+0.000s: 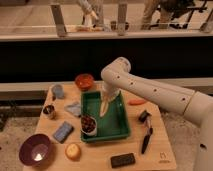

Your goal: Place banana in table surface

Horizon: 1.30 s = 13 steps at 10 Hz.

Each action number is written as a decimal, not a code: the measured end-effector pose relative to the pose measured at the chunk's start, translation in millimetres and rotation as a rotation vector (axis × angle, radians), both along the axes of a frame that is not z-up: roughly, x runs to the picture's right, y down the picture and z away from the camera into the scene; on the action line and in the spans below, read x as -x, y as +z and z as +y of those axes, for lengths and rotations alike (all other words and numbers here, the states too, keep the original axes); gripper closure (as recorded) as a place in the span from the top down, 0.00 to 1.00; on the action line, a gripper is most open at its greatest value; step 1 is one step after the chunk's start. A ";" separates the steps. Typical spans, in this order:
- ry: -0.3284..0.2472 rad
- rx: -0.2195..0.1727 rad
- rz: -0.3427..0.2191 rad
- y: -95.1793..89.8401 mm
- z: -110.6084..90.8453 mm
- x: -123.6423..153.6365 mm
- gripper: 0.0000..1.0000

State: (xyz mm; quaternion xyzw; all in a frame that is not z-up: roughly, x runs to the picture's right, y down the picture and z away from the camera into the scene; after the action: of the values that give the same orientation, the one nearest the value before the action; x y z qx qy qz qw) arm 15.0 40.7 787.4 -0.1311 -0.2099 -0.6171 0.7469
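My gripper [106,98] hangs over the green tray [118,125] at the middle of the table and is shut on the banana [103,108]. The banana is pale yellow and slim and points down from the fingers, its lower tip just above the tray floor near the tray's middle. The light tan table surface [100,156] spreads around the tray, with a small dark logo [162,159] at its front right corner.
A cup of dark fruit [88,124] stands in the tray's front left. On the table lie an orange bowl [84,80], a grey cup [57,91], a can [49,111], a blue sponge [63,131], a purple bowl [36,150], a round yellow-orange fruit [73,150], an orange carrot-like stick [136,102], a black brush [146,137] and a black block [123,160].
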 end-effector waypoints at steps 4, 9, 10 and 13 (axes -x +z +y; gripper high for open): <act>-0.064 0.018 -0.018 -2.8 9.9 -18.3 0.02; -0.143 0.068 -0.159 -14.3 38.9 -54.9 0.02; -0.153 0.074 -0.166 -15.4 42.3 -62.5 0.02; -0.169 0.083 -0.161 -12.3 47.2 -87.4 0.02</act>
State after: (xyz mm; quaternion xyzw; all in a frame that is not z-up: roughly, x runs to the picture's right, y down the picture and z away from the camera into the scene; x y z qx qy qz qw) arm 102.3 87.9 775.1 -0.1290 -0.2827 -0.6773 0.6668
